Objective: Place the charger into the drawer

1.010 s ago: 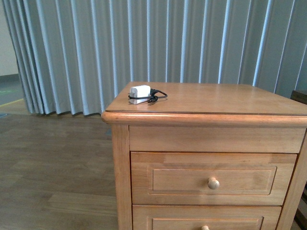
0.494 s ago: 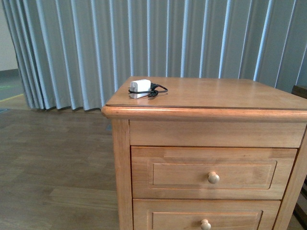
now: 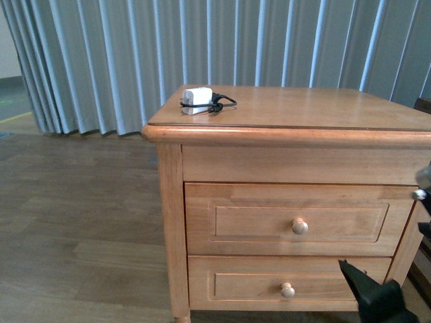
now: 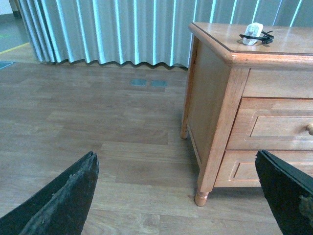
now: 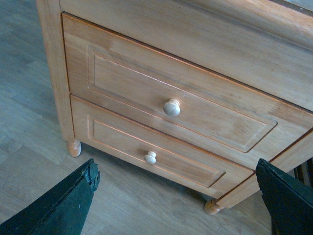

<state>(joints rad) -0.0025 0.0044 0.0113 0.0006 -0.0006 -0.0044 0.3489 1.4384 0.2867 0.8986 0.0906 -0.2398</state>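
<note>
The charger (image 3: 196, 99), a small white block with a black cable coiled beside it, lies on top of the wooden cabinet near its front left corner; the left wrist view also shows the charger (image 4: 253, 35). The drawer (image 3: 256, 222), the upper one with a round pale knob (image 3: 300, 226), is closed. My right gripper (image 5: 176, 174) is open, low in front of the drawer (image 5: 132, 83), holding nothing. One of its black fingertips (image 3: 370, 296) shows at the bottom right. My left gripper (image 4: 176, 161) hangs open over the floor, left of the cabinet.
A lower drawer (image 3: 249, 286) with its own knob (image 3: 287, 290) sits closed beneath the upper one. The cabinet stands on short turned feet (image 4: 201, 198). A pleated grey curtain (image 3: 101, 60) hangs behind it. Wooden floor (image 3: 74, 229) stretches to the left.
The front view has dropped and tilted, so the cabinet sits higher in the picture and both drawers show. A black fingertip of my right gripper has entered at the bottom right.
</note>
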